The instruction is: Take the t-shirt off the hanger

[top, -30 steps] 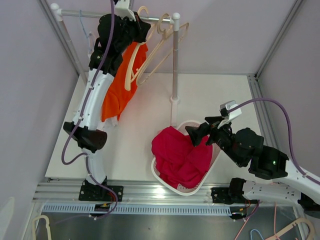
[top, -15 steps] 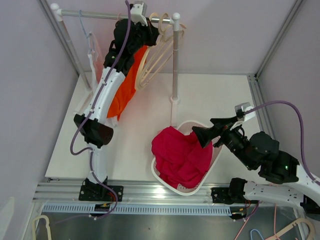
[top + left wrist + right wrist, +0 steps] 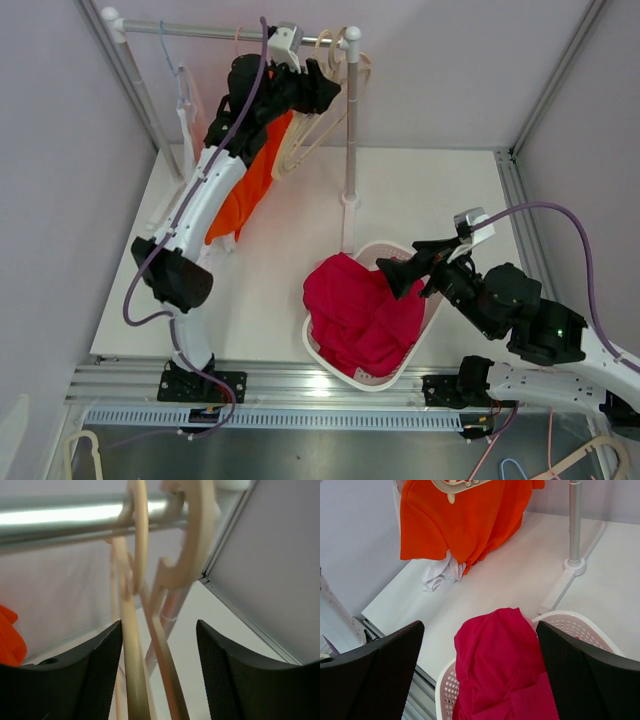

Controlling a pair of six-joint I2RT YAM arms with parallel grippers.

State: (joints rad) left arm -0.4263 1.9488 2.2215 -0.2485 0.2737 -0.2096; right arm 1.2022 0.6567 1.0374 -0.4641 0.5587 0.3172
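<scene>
An orange t-shirt [image 3: 245, 190] hangs from a pink hanger [image 3: 456, 485] on the rack rail [image 3: 190, 30]; the right wrist view shows the orange t-shirt [image 3: 465, 520] draped below that hanger. My left gripper [image 3: 325, 92] is up at the rail's right end. In its wrist view the left gripper [image 3: 159, 626] stands open, with the arms of two bare cream hangers [image 3: 132, 645] passing between the fingers, one close to the left finger [image 3: 100, 675]. My right gripper [image 3: 398, 270] is open and empty over the basket, seen as the right gripper [image 3: 479, 627] in its own view.
A white perforated basket [image 3: 318, 352] at the front middle holds a crumpled red t-shirt [image 3: 360, 315]. The rack's upright post [image 3: 350, 120] stands just behind it. A white cloth [image 3: 440, 572] lies on the table below the orange shirt. Enclosure walls stand left, right and behind.
My left gripper has gone from shut to open and shifted right along the rail to the bare hangers. The right arm has drifted slightly, still open.
</scene>
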